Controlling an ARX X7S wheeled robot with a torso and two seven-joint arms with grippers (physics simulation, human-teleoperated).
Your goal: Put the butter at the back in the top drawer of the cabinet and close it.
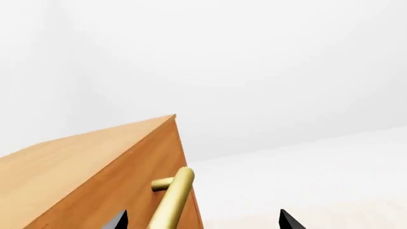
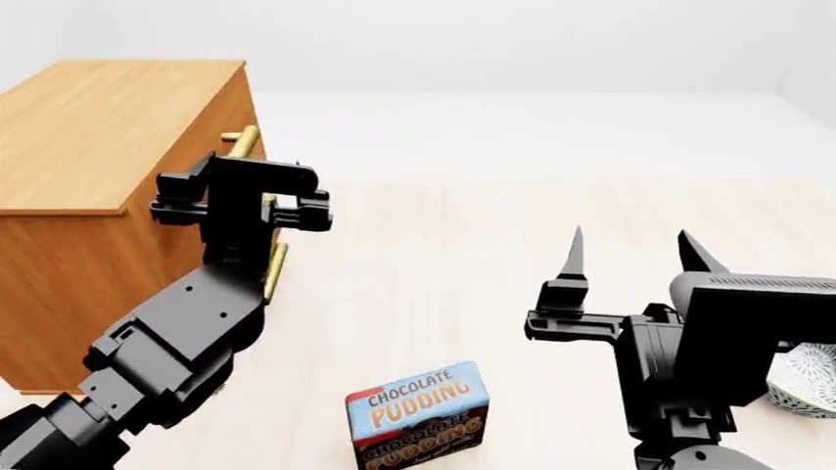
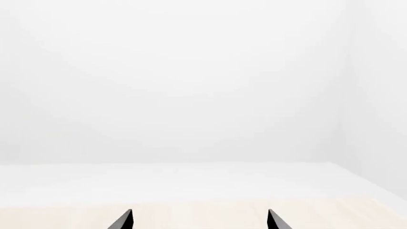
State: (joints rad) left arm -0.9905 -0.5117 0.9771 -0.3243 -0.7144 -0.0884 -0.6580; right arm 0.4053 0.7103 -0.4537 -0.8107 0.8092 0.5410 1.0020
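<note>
The cabinet (image 2: 92,127) stands at the left, and its top corner shows at the lower left of the left wrist view (image 1: 76,167). The top drawer (image 1: 137,191) sits flush with the cabinet's top edge. Its brass bar handle (image 1: 173,198) runs between the fingers of my left gripper (image 1: 203,222), closer to one finger. That gripper is open, and in the head view it is (image 2: 270,209) against the cabinet front. My right gripper (image 2: 629,250) is open and empty, in the air over the floor at the right, and it shows in its wrist view (image 3: 199,220). The butter is out of view.
A blue-brown chocolate pudding box (image 2: 418,416) stands on the pale floor between the two arms. The edge of a white patterned bowl (image 2: 804,384) shows at the far right behind the right arm. More brass handle (image 2: 274,269) shows below the left gripper.
</note>
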